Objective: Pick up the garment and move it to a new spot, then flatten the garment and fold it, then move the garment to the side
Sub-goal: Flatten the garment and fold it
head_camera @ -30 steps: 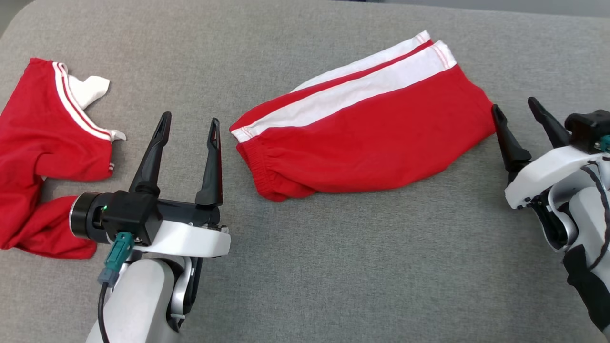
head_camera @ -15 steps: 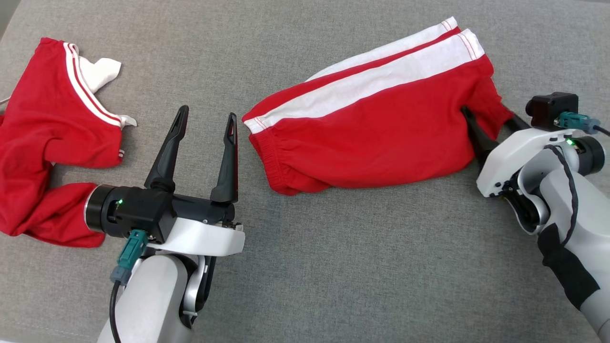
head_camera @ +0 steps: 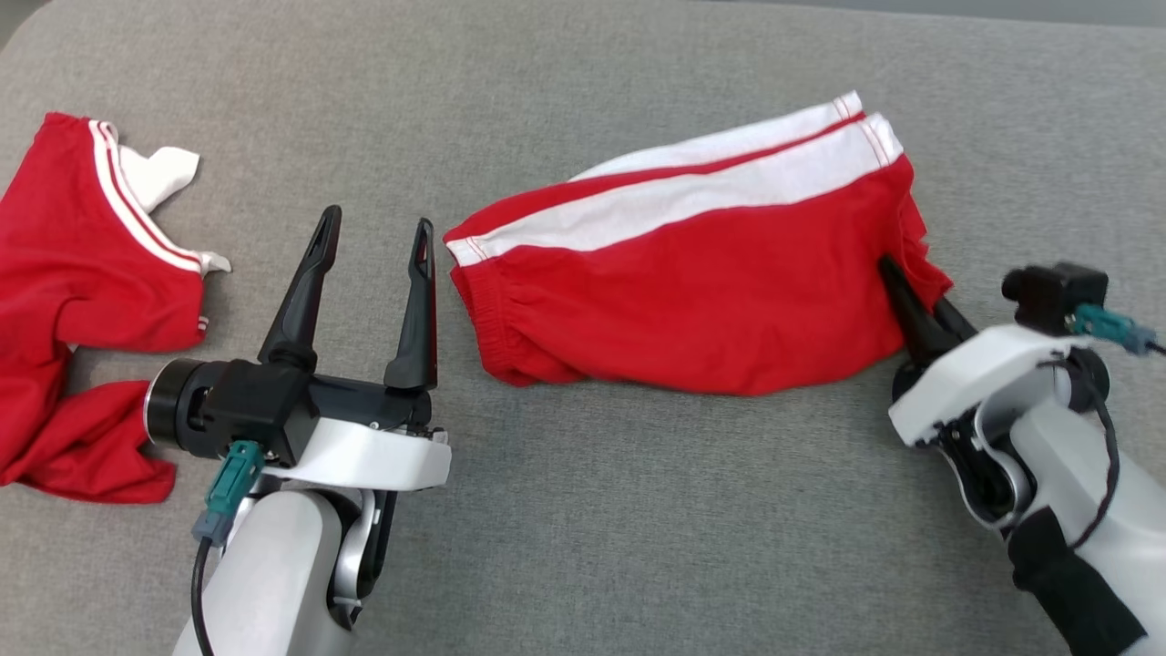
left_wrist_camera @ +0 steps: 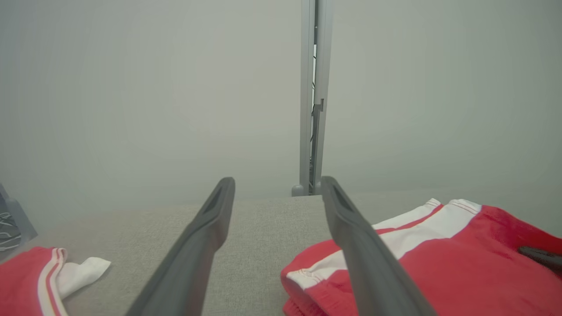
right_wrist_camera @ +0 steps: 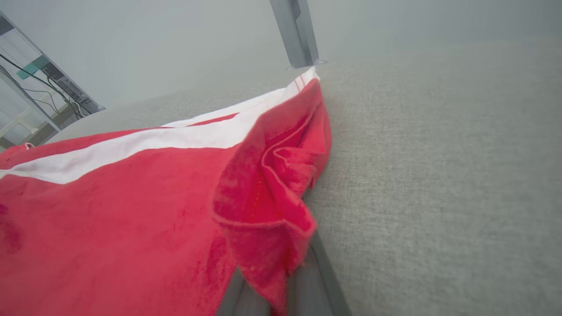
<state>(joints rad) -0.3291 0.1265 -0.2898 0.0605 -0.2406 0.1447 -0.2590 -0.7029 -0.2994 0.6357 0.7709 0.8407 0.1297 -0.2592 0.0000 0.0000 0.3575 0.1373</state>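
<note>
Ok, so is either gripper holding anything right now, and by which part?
The right gripper pinches the folded red garment by the bunched edge at its right end; the left gripper is open, holding nothing.

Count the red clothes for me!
2: a folded red garment with white bands in the middle, and a crumpled red garment with striped trim at the left. More may be hidden.

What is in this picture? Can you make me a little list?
surface: grey fabric
middle: red shorts with white stripes, lying flat
left: red shirt with striped trim, crumpled
left fingers: open, holding nothing
right fingers: pinching the shorts' right edge
</note>
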